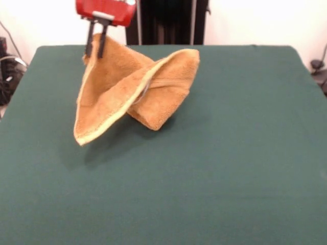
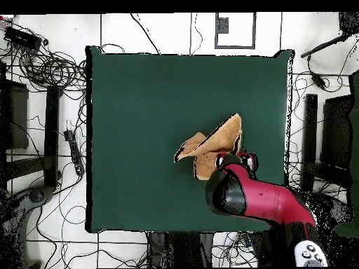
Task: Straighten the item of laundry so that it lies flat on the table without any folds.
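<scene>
Towel, golden-orange, hangs twisted above the far side of the green bench, one corner pinched shut in the tool. Its bulk trails from the tool toward the bench's middle, lower fold apparently resting on the felt.

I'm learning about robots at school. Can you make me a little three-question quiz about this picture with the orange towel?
1. True or false: the towel lies flat on the table.
2. What is the pincer doing? A) hanging empty B) pinching a towel corner C) pressing the table
3. Fill in: the tabletop's colour is dark ____.

Key: 1 false, it is lifted and folded. 2 B. 3 green.
</scene>
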